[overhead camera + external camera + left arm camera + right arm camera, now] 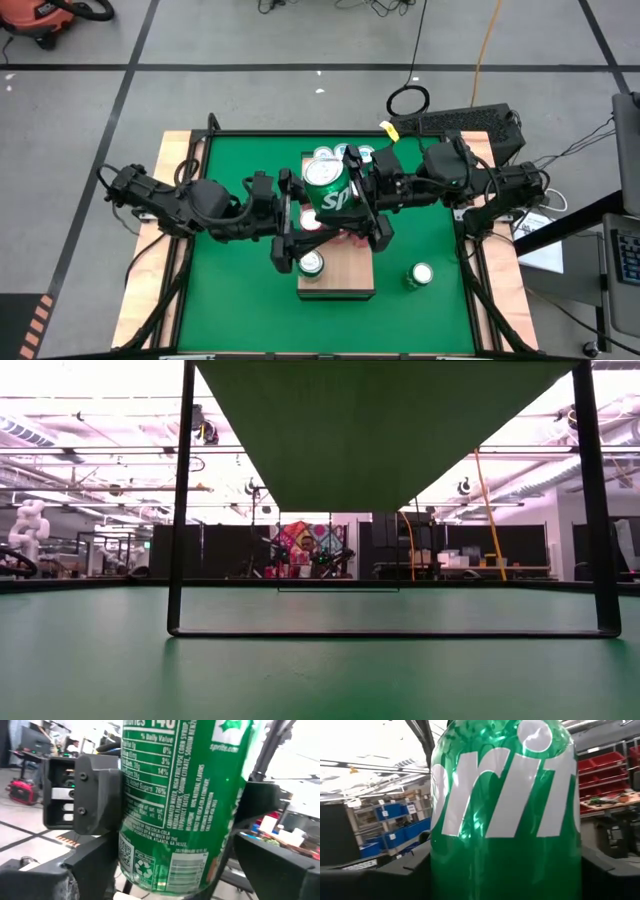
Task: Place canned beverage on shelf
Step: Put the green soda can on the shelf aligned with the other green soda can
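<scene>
A green Sprite can (pixel 326 186) hangs high above the table's middle, over the far part of the shelf (pixel 352 278), a pale wooden block. My right gripper (pixel 352 195) reaches in from the table's right and is shut on the can (pixel 505 820). My left gripper (pixel 298 218) comes from the left and is open wide, with its fingers (pixel 55 877) on either side of the can's lower part (pixel 165 865). More cans stand on the shelf: a few at its far end (pixel 332 155) and one near its front (pixel 312 263). My right gripper pinches the can's side wall (pixel 125 805) between its two fingers (pixel 95 795), about halfway up the can. The fingers come from the table's right, slanting a little upward. The can is lifted clear of shelf and table, tilted, with its top (pixel 322 172) showing from above. Whether my left gripper touches the can, I cannot tell.
One more green can (pixel 420 275) stands on the green table right of the shelf. Wooden strips (pixel 175 150) edge the table. A black frame (pixel 180 510) stands at the table's border. Bare green surface lies to the shelf's left and right.
</scene>
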